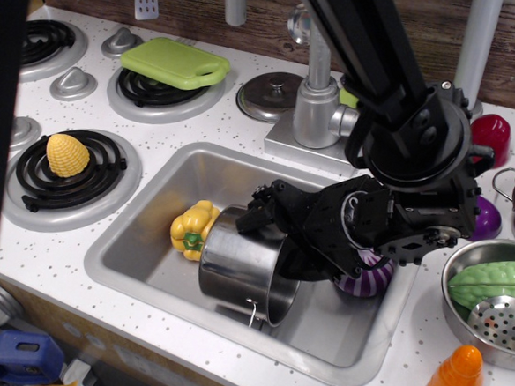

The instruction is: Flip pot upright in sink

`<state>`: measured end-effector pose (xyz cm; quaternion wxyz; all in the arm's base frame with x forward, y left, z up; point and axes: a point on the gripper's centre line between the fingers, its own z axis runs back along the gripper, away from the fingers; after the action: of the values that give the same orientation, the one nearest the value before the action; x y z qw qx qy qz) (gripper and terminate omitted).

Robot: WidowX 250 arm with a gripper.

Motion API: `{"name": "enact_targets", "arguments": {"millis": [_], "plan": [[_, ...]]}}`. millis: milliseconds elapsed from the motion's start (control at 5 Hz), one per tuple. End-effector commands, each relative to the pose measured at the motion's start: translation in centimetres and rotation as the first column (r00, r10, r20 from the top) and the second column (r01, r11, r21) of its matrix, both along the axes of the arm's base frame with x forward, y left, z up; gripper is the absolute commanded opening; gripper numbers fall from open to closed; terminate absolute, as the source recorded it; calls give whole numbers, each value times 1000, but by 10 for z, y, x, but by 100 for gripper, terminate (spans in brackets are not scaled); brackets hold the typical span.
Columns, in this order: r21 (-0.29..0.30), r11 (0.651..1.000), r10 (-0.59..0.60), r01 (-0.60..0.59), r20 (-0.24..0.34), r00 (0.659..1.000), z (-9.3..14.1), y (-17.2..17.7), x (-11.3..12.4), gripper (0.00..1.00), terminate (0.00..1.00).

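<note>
**Lying on its side, pot in sink under black gripper**

Resting sideways in the middle of the frame, inside the sink (144, 220), the pot (240, 265) with its open mouth turned toward the right and a thin wire loop handle hanging at its lower edge. Touching the pot's left side, a yellow toy pepper (192, 228). Reaching in from the upper right, the black gripper (278, 236), one finger showing over the pot's upper rim and another down at the mouth; spread or clamped on the rim, cannot tell from this view. Just right of the pot and half hidden behind the arm, a purple striped vegetable (369, 273).

Around the sink, on the white speckled counter (88, 293): at left, a yellow corn piece (67, 154) on a black burner; at upper left, a green cutting board (174, 62) across another burner; above the sink, a flat steel lid (268, 93) beside the faucet (315, 109); at lower right, a shallow steel bowl (462, 271) holding a green vegetable (501, 284).
</note>
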<state>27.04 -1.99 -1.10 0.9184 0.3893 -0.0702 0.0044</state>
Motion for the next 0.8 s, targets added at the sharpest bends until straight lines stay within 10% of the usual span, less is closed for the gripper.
{"name": "enact_targets", "arguments": {"millis": [0, 200, 400, 600], "plan": [[-15, 1000, 4, -4, 27, 1000, 8, 8, 3, 100, 0], [-44, 999, 1, -1, 19, 1000, 10, 12, 3, 100, 0], [-124, 992, 1, 1, 16, 1000, 16, 17, 4, 0, 0], [-192, 981, -13, 13, 0, 1000, 26, 21, 7, 0, 0]]}}
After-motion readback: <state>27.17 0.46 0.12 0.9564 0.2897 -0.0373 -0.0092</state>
